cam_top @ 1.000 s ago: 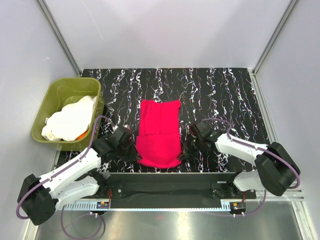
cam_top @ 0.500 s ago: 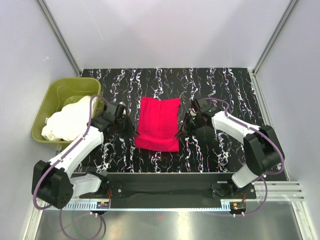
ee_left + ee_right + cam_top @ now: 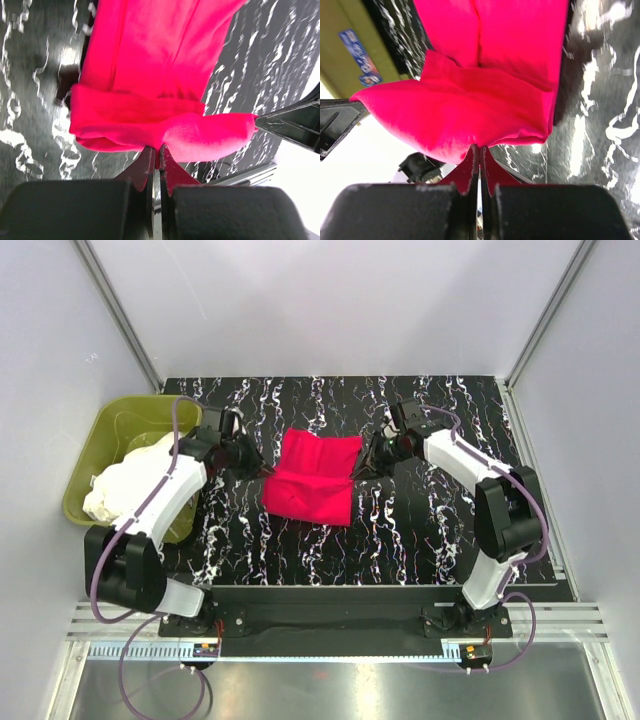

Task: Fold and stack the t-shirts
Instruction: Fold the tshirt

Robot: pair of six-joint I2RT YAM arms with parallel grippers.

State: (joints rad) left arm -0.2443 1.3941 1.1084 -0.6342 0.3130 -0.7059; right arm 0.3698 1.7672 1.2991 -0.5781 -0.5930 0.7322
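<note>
Left hand (image 3: 156,155) clenched on one lifted corner of the bright crimson-red cloth t-shirt (image 3: 310,480); right hand (image 3: 479,152) clenched likewise on the opposite corner. Both wrist views show thin fingertips pressed together with a fold of red cloth pinched between them. The garment lies at mid-desk on the black white-veined desk (image 3: 450,530), between the two arms. Its far part rests flat, while its near edge is raised and doubled back over the rest, hanging as a loose pouch between the two grips. White to cream cloth t-shirts (image 3: 135,485) sit heaped in the olive-green plastic tub (image 3: 120,412) at the desk's left edge, well apart from the red one.

Step in hand, as judged: the crosswise fold of the red shirt, near hem being brought over toward the far end. No stack exists yet, so the task appears to be at an early stage.

Next move, as judged: both corners should travel together and level toward the far edge, keeping the cloth taut between them. They should then descend until edge meets edge before either grip lets go; uneven travel would skew the crease.
</note>
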